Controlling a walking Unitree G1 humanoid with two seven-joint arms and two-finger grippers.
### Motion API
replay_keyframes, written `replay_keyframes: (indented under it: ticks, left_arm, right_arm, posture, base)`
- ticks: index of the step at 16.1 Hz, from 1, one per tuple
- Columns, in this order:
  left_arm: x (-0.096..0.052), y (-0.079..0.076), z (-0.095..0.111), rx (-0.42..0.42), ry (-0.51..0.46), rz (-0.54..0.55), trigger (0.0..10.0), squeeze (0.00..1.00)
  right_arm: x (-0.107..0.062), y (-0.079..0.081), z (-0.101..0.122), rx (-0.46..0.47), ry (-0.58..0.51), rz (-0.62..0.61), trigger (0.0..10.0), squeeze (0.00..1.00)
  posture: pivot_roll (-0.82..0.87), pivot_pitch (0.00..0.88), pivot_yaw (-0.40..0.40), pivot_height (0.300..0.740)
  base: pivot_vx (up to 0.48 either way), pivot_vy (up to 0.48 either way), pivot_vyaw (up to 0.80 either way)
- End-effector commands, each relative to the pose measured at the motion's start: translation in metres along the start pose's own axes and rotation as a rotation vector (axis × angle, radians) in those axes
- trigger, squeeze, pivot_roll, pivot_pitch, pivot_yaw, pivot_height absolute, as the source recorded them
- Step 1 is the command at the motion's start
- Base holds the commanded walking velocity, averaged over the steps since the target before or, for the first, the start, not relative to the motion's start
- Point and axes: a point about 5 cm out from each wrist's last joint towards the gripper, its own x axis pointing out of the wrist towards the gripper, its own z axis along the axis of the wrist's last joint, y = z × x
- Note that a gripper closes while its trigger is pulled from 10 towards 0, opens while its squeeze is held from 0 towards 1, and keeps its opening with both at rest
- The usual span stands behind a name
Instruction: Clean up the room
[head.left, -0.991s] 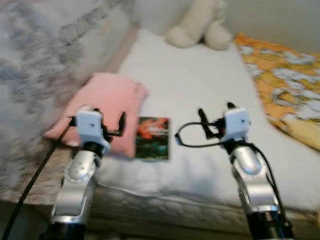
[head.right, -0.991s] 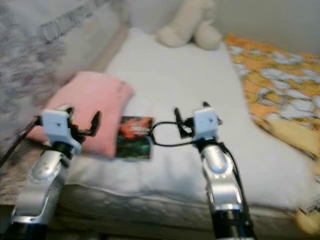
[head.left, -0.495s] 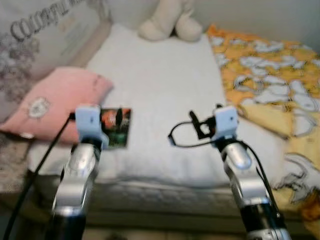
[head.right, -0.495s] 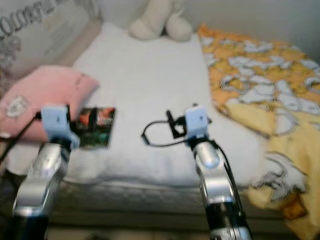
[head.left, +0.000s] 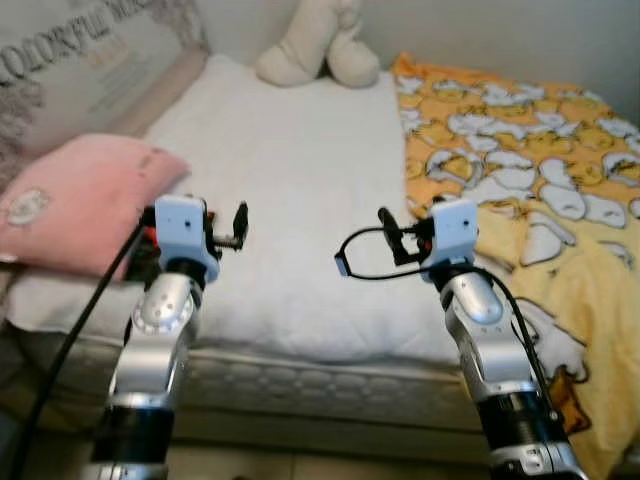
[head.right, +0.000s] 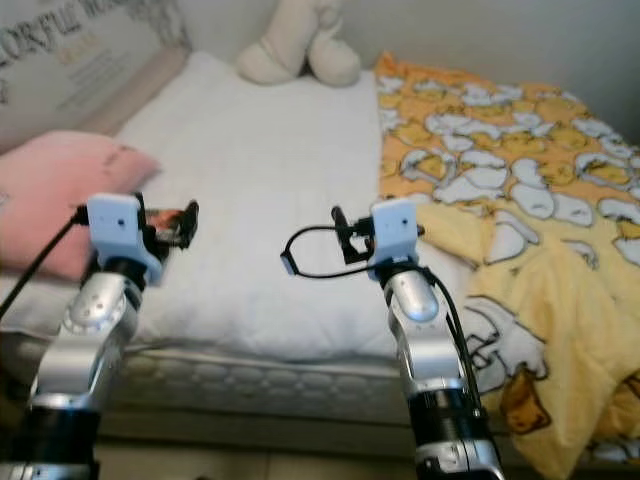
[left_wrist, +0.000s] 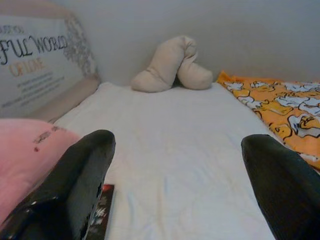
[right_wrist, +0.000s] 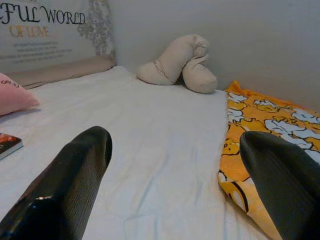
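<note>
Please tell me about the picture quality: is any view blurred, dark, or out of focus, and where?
Left eye view: soft, even light, slightly hazy; the cream plush toy and orange blanket lack crisp edges. Left wrist view: the left tool has large, out-of-focus black fingers, while the white bed is sharper. Right wrist view: bright, with the pillow lettering readable, near fingers blurred.

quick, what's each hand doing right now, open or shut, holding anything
Left hand: open, holding nothing, raised over the white bed.
Right hand: open, holding nothing, also raised over the bed.
</note>
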Motion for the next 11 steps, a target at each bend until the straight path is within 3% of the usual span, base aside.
replay_keyframes:
  ticks: [1, 3, 11]
  left_arm:
    - [0.0001, 0.0061, -0.0028, 0.015, 0.013, 0.011, 10.0, 0.0]
    - [0.0, 0.0063, -0.0059, 0.034, 0.024, 0.014, 10.0, 0.0]
    - [0.006, 0.0109, -0.0118, 0.092, 0.063, 0.017, 10.0, 0.0]
  right_arm:
    - [0.0031, 0.0095, 0.0026, 0.014, -0.005, 0.031, 10.0, 0.0]
    - [0.0037, 0.0111, 0.0014, 0.009, 0.008, 0.03, 10.0, 0.0]
    - [0.0028, 0.012, -0.0074, 0.005, 0.034, 0.048, 10.0, 0.0]
  posture:
    - [-0.06, 0.0, -0.016, 0.732]
    - [-0.06, 0.0, -0.012, 0.732]
    - [-0.04, 0.0, -0.019, 0.732]
  base:
    - [0.266, -0.398, 0.0]
    - [0.321, -0.347, -0.38]
    - [0.0, 0.0, -0.76]
